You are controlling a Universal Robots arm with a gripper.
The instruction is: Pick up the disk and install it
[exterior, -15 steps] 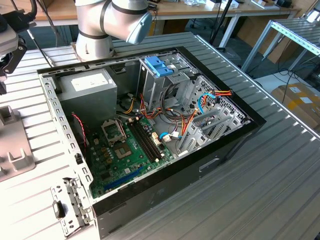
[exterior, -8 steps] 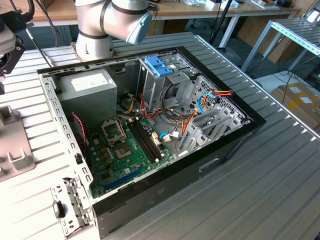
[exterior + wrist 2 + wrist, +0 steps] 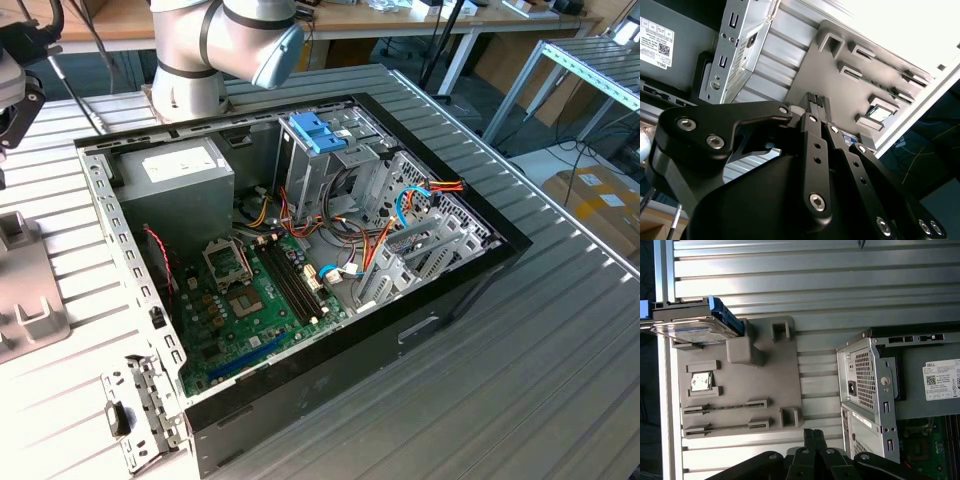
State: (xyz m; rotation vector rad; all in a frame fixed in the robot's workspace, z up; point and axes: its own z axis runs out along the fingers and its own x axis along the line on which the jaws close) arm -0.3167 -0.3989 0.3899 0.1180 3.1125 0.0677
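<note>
In the first wrist view we find the disk (image 3: 690, 331) resting at one end of a grey holder plate (image 3: 740, 390) that lies on the ribbed metal tabletop (image 3: 815, 285). Its silver face is up and a bright blue rail runs along the visible side. One end is cut off by the picture's edge and its underside is hidden, so we cannot tell how it is seated. The gripper (image 3: 814, 433) hangs over the opposite end of that plate, well apart from the disk, and its black fingers (image 3: 809, 437) are pressed together with nothing between them. The second wrist view shows the same closed tips (image 3: 816, 101), while the gripper's own dark body hides much of the plate behind it. A small silver chip (image 3: 701, 381) sits in a pocket of the plate, between the disk and two narrow slots. In the exterior view the open computer case (image 3: 400, 330) lies on the tabletop, and the plate sits at the exterior view's left, cut off by the frame. Inside the case we make out a grey power supply (image 3: 185, 175) on the far left, a green motherboard (image 3: 255, 300) nearer, and a pale blue latch (image 3: 315, 130) on the far drive cage. Tangled cables (image 3: 380, 240) hide the floor around the bays. The arm (image 3: 220, 50) rises beyond the case, its upper links out of frame.
</note>
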